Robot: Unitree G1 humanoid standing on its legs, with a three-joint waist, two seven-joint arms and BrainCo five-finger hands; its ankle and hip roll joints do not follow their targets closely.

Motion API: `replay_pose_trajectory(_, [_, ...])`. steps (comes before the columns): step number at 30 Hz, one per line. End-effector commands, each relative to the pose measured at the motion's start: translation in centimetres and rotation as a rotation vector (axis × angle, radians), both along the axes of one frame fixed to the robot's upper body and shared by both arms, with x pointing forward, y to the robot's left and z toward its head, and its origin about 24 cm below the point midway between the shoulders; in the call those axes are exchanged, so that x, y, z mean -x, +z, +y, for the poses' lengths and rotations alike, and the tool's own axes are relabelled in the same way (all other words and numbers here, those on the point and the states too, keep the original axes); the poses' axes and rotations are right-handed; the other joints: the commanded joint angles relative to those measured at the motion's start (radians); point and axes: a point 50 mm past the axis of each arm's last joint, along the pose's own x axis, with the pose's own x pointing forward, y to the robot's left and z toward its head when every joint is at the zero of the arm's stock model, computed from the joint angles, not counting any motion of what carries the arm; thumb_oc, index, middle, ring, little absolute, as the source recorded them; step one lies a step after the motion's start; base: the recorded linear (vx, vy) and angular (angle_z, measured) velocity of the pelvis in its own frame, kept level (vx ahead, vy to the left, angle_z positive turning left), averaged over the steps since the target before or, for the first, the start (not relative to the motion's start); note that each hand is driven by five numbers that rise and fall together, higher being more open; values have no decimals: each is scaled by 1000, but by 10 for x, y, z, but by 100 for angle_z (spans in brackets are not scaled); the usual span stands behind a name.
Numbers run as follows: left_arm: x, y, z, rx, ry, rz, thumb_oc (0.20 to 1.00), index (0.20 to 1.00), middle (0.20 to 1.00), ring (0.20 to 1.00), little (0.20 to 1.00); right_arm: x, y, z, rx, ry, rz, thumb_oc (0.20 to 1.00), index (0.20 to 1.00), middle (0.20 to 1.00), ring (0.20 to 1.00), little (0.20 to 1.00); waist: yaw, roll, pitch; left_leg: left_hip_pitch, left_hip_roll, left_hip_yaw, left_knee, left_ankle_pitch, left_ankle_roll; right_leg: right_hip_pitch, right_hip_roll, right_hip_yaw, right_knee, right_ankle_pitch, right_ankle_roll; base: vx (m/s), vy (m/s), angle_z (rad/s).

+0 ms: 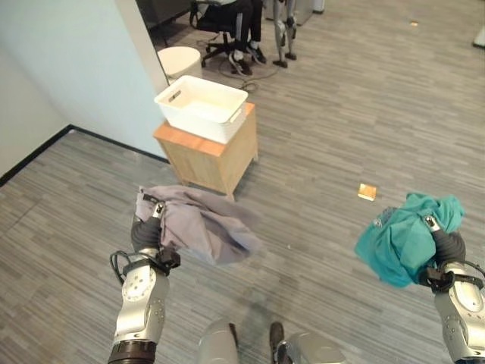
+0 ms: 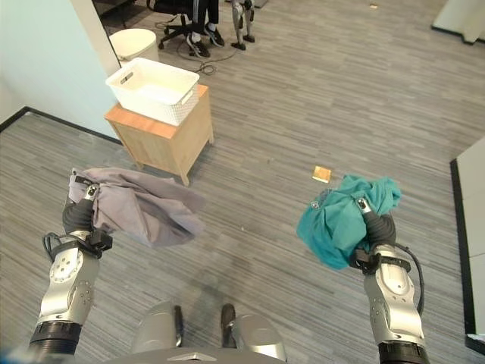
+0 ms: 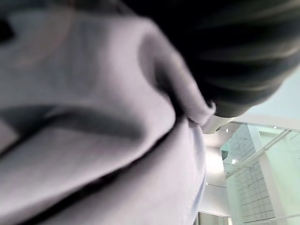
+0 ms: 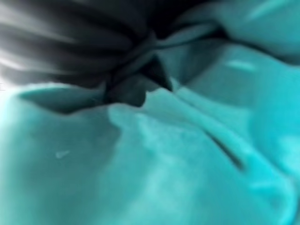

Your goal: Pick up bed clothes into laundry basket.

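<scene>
Writing shows nowhere. Left hand [image 1: 148, 220] carries grey cloth [image 1: 201, 224], right hand [image 1: 443, 241] teal cloth [image 1: 402, 239], both aloft; fingers clamp both. White basket [image 1: 203, 106] sits on wooden cabinet [image 1: 208, 155].

Laundry basket [image 1: 202, 106] sitting on the bench [image 1: 208, 155], up ahead and a bit left. Bin [image 1: 179, 61] just behind it, by the wall. One cloth [image 1: 201, 224] held left, off the floor, another cloth [image 1: 405, 235] right. Small square thing [image 1: 367, 192] on the floor between bench and right cloth.
</scene>
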Motion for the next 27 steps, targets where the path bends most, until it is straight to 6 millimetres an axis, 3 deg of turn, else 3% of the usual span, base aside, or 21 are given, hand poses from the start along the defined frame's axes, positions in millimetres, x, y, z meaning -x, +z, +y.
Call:
replay_pose_trajectory(1, [-3, 38, 17, -54, 30, -182, 200, 200, 200, 200, 200, -6, 29, 2, 66, 55, -130, 200, 200, 200, 200, 200, 62, -7, -34, 20, -37, 8, -226, 73, 3, 176, -28, 103, -256, 113, 26, 359, 50, -37])
replay_pose_trajectory(2, [-2, 37, 17, -53, 30, -181, 200, 200, 200, 200, 200, -6, 28, 2, 67, 55, -129, 200, 200, 200, 200, 200, 62, -10, -34, 34, -43, 9, -249, 83, 2, 181, -32, 102, -259, 113, 26, 694, 89, -16])
replay_pose_trajectory(3, [0, 33, 18, -53, 32, -165, 200, 200, 200, 200, 200, -7, 29, 3, 107, 76, -116, 200, 200, 200, 200, 200, 74, 6, -48, 32, -41, 29, -365, 130, -4, 240, -23, 106, -276, 88, 30, 374, 36, -10])
replay_pose_trajectory(4, [0, 33, 18, -53, 33, -164, 200, 200, 200, 200, 200, -7, 29, 3, 108, 76, -116, 200, 200, 200, 200, 200, 74, 3, -48, 40, -45, 31, -377, 135, -4, 244, -28, 106, -279, 87, 31, 676, 82, -34])
replay_pose_trajectory(6, [4, 29, 25, -62, 74, -146, 200, 200, 200, 200, 200, -8, 28, 6, 118, 104, -105, 200, 200, 200, 200, 200, 83, 3, -77, 31, -21, 112, -378, 173, -14, 312, -39, 114, -287, 60, 39, 561, 80, -37])
replay_pose_trajectory(8, [8, 27, 31, -53, 101, -142, 200, 200, 200, 200, 200, -8, 26, 14, 114, 149, -96, 200, 200, 200, 200, 200, 89, -8, -108, 39, -18, 154, -332, 141, 7, 337, -62, 113, -264, 39, 56, 521, 116, -27])
replay_pose_trajectory(10, [9, 31, 34, -65, 122, -153, 200, 200, 200, 200, 200, -11, 23, 19, 126, 159, -83, 200, 200, 200, 200, 200, 99, -39, -120, 59, -38, 165, -302, 92, 32, 309, -100, 111, -150, 87, 88, 372, 101, -27])
replay_pose_trajectory(11, [9, 31, 34, -66, 122, -153, 200, 200, 200, 200, 200, -11, 23, 19, 126, 160, -83, 200, 200, 200, 200, 200, 102, -36, -122, 57, -33, 168, -303, 96, 32, 304, -96, 116, -149, 91, 87, 362, 163, -12])
replay_pose_trajectory(12, [10, 36, 39, -82, 155, -161, 200, 200, 200, 200, 200, -16, 23, 28, 103, 186, -100, 200, 200, 200, 200, 200, 112, -51, -116, 108, -50, 184, -306, 54, 66, 241, -124, 105, 77, 239, 150, 352, 185, -33])
replay_pose_trajectory(14, [8, 42, 42, -113, 165, -166, 200, 200, 200, 200, 200, -20, 21, 36, 101, 210, -93, 200, 200, 200, 200, 200, 98, -32, -91, 192, -49, 169, -337, 31, 94, 134, -113, 110, 277, 329, 167, 410, 219, -60])
replay_pose_trajectory(16, [6, 48, 44, -141, 162, -178, 200, 200, 200, 200, 200, -19, 17, 39, 117, 223, -66, 200, 200, 200, 200, 200, 77, 2, -76, 257, -39, 134, -371, 15, 109, 39, -85, 108, 369, 315, 150, 397, 152, 7])
replay_pose_trajectory(18, [5, 50, 43, -141, 157, -181, 200, 200, 200, 200, 200, -18, 15, 40, 116, 233, -55, 200, 200, 200, 200, 200, 59, 5, -72, 292, -49, 111, -396, 13, 110, -11, -88, 105, 390, 279, 138, 285, 39, 68])
replay_pose_trajectory(20, [3, 51, 41, -134, 137, -191, 200, 200, 200, 200, 200, -15, 9, 38, 116, 239, -26, 200, 200, 200, 200, 200, 34, 15, -68, 342, -57, 71, -424, 6, 103, -78, -92, 109, 307, 230, 112, 424, -38, 66])
replay_pose_trajectory(21, [-1, 49, 36, -127, 103, -182, 200, 200, 200, 200, 200, -13, 7, 35, 110, 231, -12, 200, 200, 200, 200, 200, -1, 17, -64, 377, -71, 4, -437, -16, 88, -112, -86, 163, 165, 184, 101, 402, -75, 86])
replay_pose_trajectory(22, [-2, 49, 36, -127, 103, -182, 200, 200, 200, 200, 200, -13, 7, 34, 110, 231, -13, 200, 200, 200, 200, 200, -4, 19, -64, 375, -68, 2, -436, -14, 88, -109, -85, 160, 156, 191, 100, 542, -131, 99])
replay_pose_trajectory(24, [-7, 42, 26, -109, 52, -166, 200, 200, 200, 200, 200, -11, 1, 31, 99, 225, 11, 200, 200, 200, 200, 200, -44, 12, -72, 411, -87, -83, -454, -49, 72, -86, -42, 332, -91, 182, 119, 416, -84, 129])
replay_pose_trajectory(25, [-7, 42, 26, -109, 52, -166, 200, 200, 200, 200, 200, -11, 1, 31, 99, 225, 11, 200, 200, 200, 200, 200, -44, 13, -71, 413, -86, -84, -454, -49, 72, -83, -42, 331, -93, 183, 119, 428, -155, 137])
replay_pose_trajectory(26, [-10, 38, 19, -107, 3, -157, 200, 200, 200, 200, 200, -8, -3, 29, 94, 221, 28, 200, 200, 200, 200, 200, -62, 5, -78, 436, -89, -165, -465, -69, 59, -114, -14, 463, -163, 217, 151, 364, -188, 91])
replay_pose_trajectory(27, [-11, 36, 15, -111, -18, -149, 200, 200, 200, 200, 200, -5, -4, 29, 93, 222, 36, 200, 200, 200, 200, 200, -65, 0, -81, 445, -86, -198, -467, -79, 54, -124, -12, 471, -186, 238, 160, 437, -299, 129])
